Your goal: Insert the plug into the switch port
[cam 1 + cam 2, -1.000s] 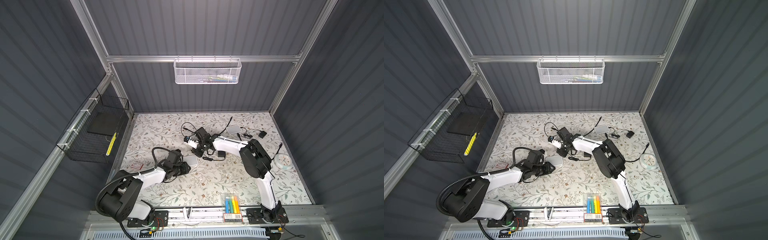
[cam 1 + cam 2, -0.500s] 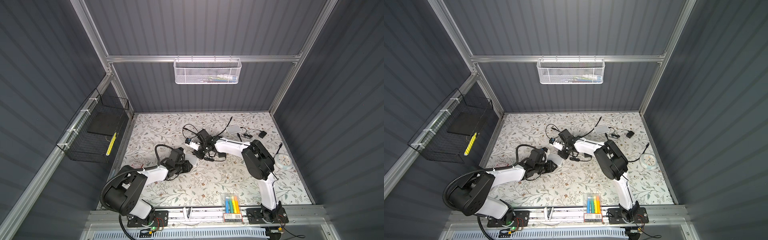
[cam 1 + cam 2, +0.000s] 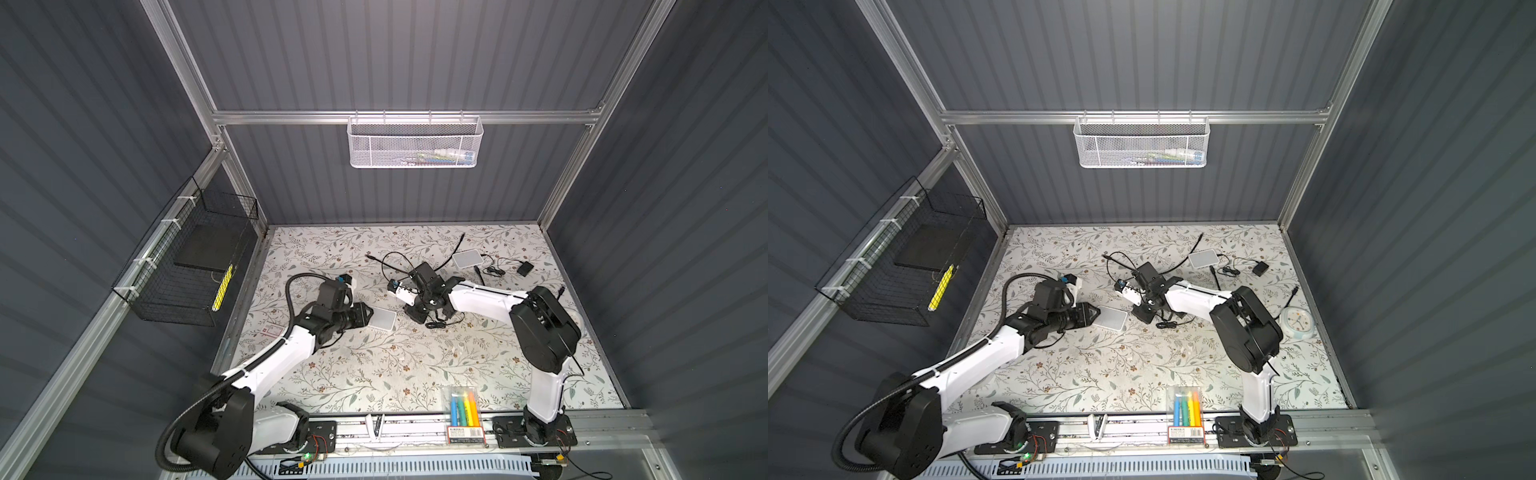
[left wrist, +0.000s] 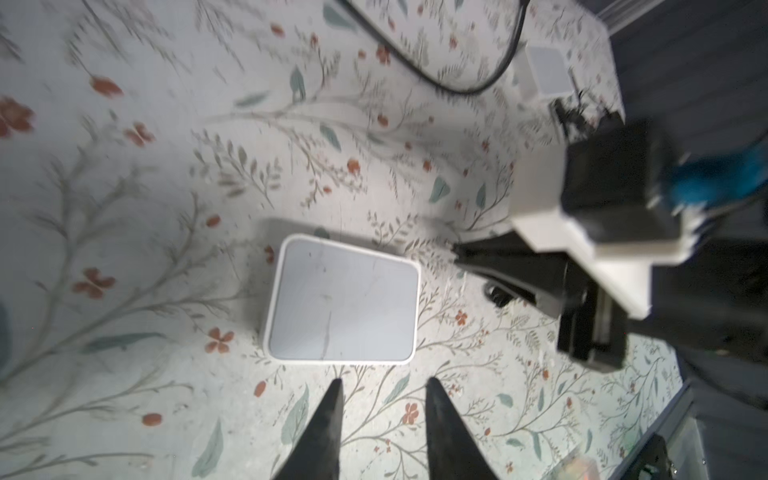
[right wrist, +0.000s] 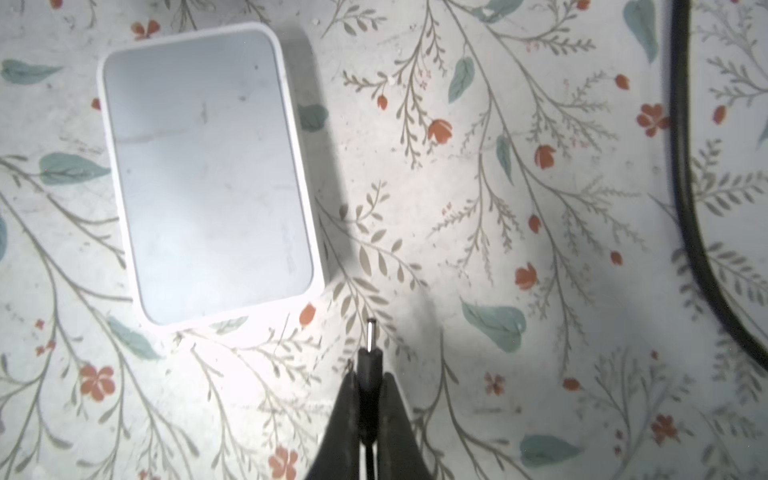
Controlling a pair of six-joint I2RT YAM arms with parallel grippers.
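Note:
The switch (image 3: 382,319) (image 3: 1113,318) is a flat white box lying on the floral table mat. Its ports do not show in any view. My left gripper (image 3: 365,316) (image 4: 384,382) is open just short of the switch (image 4: 343,301), with nothing between its fingers. My right gripper (image 3: 415,316) (image 5: 369,376) is shut on the black plug (image 5: 369,345), whose metal tip sticks out past the fingertips. The plug points past one corner of the switch (image 5: 208,174), a short gap away and not touching it.
A second white box (image 3: 467,258) and a black adapter (image 3: 525,269) with loose cables lie at the back right. A thick black cable (image 5: 685,187) curves beside the right gripper. A round clock (image 3: 1295,322) sits at the right edge, a marker pack (image 3: 462,405) at the front.
The right gripper has moved to the right with the plug, away from the switch. The left arm has lifted, its gripper now well above the table.

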